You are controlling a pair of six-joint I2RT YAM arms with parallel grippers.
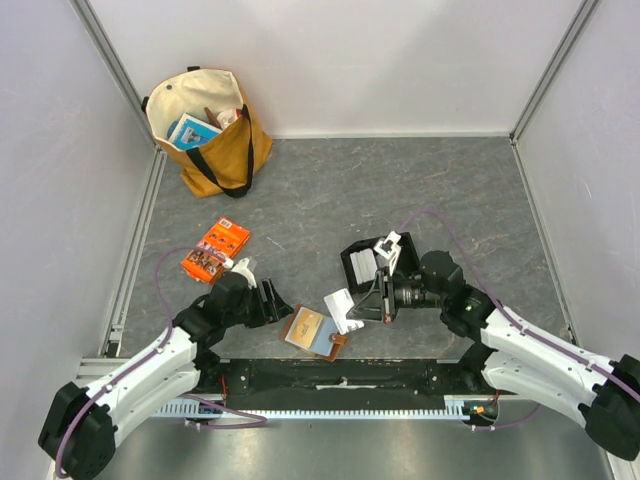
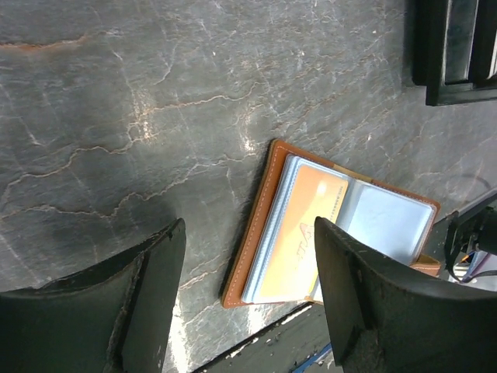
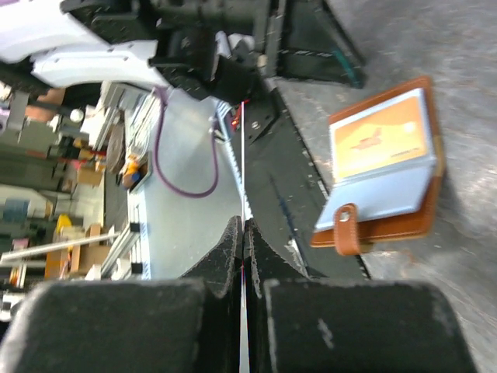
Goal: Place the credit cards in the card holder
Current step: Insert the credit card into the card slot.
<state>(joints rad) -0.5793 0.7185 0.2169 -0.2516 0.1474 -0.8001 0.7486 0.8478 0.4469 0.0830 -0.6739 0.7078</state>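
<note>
Delivery step, judged from the layout: carrying one card to the wallet.

Right claw clenched on a thin white card, shown edge-on as a pale line in the right wrist view. From above, held just beside the far right corner of the card holder, not yet in any pocket.

Card holder lying open and flat on the desk near its front edge, clear pockets facing up, an orange insert in one leaf. Long axis slanting from far left to near right, clasp tab at the near right end.

Left claw released, jaws spread, hovering just left of the holder.

Remaining cards in the black tray.

Likely next: lining the card's edge up with an open pocket mouth, then sliding it in, perhaps with the left claw pinning the holder.
</note>
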